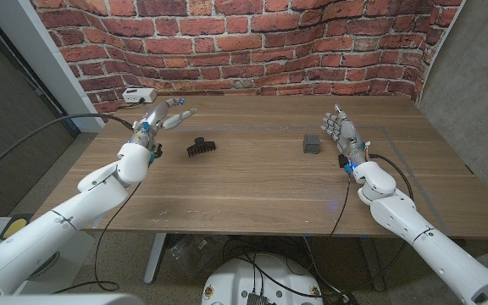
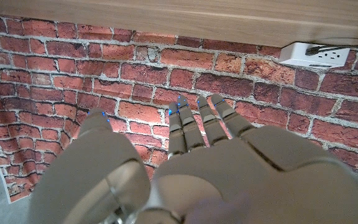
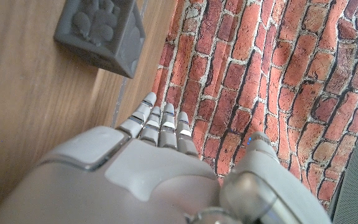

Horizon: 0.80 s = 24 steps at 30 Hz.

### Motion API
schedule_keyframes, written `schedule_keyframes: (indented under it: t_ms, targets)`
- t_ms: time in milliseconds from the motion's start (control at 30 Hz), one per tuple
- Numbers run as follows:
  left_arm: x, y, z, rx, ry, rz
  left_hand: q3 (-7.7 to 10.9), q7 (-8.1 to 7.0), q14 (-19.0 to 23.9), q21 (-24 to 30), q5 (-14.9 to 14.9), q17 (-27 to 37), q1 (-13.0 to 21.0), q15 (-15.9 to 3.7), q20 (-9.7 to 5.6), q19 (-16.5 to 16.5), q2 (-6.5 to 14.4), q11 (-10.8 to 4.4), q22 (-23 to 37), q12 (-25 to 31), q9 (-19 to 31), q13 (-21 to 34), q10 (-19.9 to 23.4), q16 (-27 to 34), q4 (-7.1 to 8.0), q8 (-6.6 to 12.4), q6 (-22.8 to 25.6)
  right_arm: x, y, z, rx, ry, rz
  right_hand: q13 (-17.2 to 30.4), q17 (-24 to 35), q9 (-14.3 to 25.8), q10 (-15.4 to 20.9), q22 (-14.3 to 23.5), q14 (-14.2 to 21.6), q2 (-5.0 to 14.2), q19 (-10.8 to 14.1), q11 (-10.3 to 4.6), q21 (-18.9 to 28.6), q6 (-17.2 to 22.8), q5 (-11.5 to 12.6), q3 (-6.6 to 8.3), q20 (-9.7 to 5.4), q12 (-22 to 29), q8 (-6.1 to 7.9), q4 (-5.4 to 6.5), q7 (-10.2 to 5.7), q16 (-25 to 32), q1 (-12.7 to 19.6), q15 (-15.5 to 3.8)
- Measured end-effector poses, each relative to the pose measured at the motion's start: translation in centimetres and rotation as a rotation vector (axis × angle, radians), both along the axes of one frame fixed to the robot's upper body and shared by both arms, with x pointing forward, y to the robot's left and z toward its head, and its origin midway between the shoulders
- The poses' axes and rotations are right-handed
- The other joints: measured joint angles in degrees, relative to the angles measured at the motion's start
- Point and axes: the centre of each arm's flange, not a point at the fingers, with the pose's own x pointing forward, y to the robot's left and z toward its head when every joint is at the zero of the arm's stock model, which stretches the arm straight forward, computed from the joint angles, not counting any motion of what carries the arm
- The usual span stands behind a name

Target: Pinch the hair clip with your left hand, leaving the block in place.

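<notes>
On the wooden table, the black hair clip lies left of centre, with the grey block well apart at its 3 o'clock. At the clip's 10 o'clock the left hand hovers, fingers spread and holding nothing. Near the block's 3 o'clock the right hand is raised, fingers released and empty.

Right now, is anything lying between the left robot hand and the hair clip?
No. In the head view only bare table separates the left robot hand from the hair clip.
</notes>
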Motion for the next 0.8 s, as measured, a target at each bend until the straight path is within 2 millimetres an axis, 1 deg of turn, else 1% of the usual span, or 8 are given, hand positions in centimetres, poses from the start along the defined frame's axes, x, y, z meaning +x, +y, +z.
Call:
schedule_keyframes:
  t_ms: [100,167,400,467,500,600,700,800]
  targets:
    - [0.0,0.0,0.1,0.029,0.015,0.032,0.10,-0.64,0.2,-0.1,0.0,0.0,1.0,-0.22,0.42,-0.4,0.1,-0.61,0.0,0.0,0.0,0.0,0.6,0.0,-0.60,0.00,0.6,-0.1,0.0,0.1,0.000,-0.002,-0.001,0.0,0.0,0.0,0.0,0.0,0.0,0.20,0.6,0.00,0.0,0.0,0.0,0.00,0.25,0.0,0.00,0.00,0.00,0.0,0.2,0.00]
    - [-0.2,-0.6,0.6,0.064,0.024,0.047,0.44,-1.19,0.6,-0.3,0.0,0.0,1.6,-0.07,0.91,-0.9,-0.1,-1.02,0.0,0.0,0.0,0.0,1.0,0.0,-0.91,0.00,1.2,-0.2,-0.1,0.1,0.001,-0.003,-0.003,0.0,0.0,0.0,0.0,0.0,0.0,0.23,0.7,0.00,0.0,0.0,0.0,0.00,0.09,0.0,0.00,0.00,0.00,0.0,0.2,-0.01]
    - [-0.2,-1.4,1.4,0.152,0.083,0.106,0.56,-2.35,1.3,-0.7,0.0,0.0,3.7,-0.12,1.31,-1.3,-0.3,-2.45,0.0,0.0,0.0,0.0,2.5,0.0,-1.98,0.21,2.3,-0.3,-0.2,0.1,0.001,-0.004,-0.006,0.0,0.0,0.0,0.0,0.0,0.3,0.53,0.7,0.00,-0.5,0.0,0.0,0.24,0.08,0.0,0.00,-0.24,0.00,0.0,0.5,-0.27]
    - [-0.1,-1.5,1.4,0.172,0.103,0.122,0.56,-2.65,1.3,-0.7,0.0,0.0,3.8,-0.12,1.31,-1.3,-0.3,-2.63,0.0,0.0,0.0,0.0,2.7,0.0,-1.98,0.21,2.7,-0.3,-0.2,0.1,0.002,-0.005,-0.006,0.0,0.0,0.0,0.3,0.0,0.3,0.53,0.7,0.30,-0.5,0.0,0.0,0.24,0.09,0.0,0.00,-0.24,0.00,0.0,0.5,-0.27]
    - [-0.2,-1.7,1.5,0.179,0.099,0.120,0.57,-2.65,1.3,-0.7,0.0,0.0,4.2,-0.11,1.31,-1.3,-0.3,-2.66,0.0,-0.2,0.0,0.0,2.7,0.0,-2.32,0.21,2.6,-0.3,-0.3,0.1,0.002,-0.005,-0.007,0.0,0.0,0.0,0.3,0.0,0.3,0.58,0.7,0.30,-0.5,0.0,0.0,0.24,0.08,0.0,0.00,-0.24,0.00,0.0,0.6,-0.27]
    - [-0.1,-2.1,1.8,0.221,0.129,0.149,1.20,-3.80,1.9,-0.7,0.0,0.0,6.5,-0.11,1.52,-1.5,-0.6,-3.49,0.0,-0.5,0.0,0.0,3.5,0.0,-3.44,0.21,3.4,-0.3,-0.3,0.2,0.002,-0.005,-0.007,0.0,0.0,0.0,0.3,0.0,0.3,0.75,0.7,0.30,-0.5,0.0,0.0,0.48,0.09,0.0,0.00,-0.47,0.00,0.0,0.8,-0.27]
    - [-0.1,-2.6,2.0,0.245,0.139,0.156,1.69,-5.01,2.7,-0.7,0.3,-0.3,9.5,-0.20,1.76,-1.3,-0.9,-4.56,0.0,-0.8,0.3,0.0,4.5,0.0,-5.19,0.21,3.9,-0.3,-0.4,0.2,0.003,-0.005,-0.008,0.0,0.0,0.0,0.3,0.0,0.3,0.99,0.7,0.30,-0.5,0.0,0.0,0.48,0.09,0.0,0.00,-0.47,0.00,0.0,1.0,-0.27]
    - [0.1,-2.5,2.0,0.281,0.175,0.201,2.16,-5.96,2.7,-0.7,0.3,-0.3,11.2,-0.20,1.74,-1.3,-1.0,-5.69,0.0,-0.9,0.3,0.0,4.9,0.0,-6.28,0.21,4.1,-0.3,-0.5,0.1,0.002,-0.004,-0.009,0.0,0.0,0.0,0.3,0.0,0.3,1.28,0.7,0.30,-0.5,0.0,0.0,0.63,0.09,0.0,0.00,-0.63,0.00,0.0,1.3,-0.27]
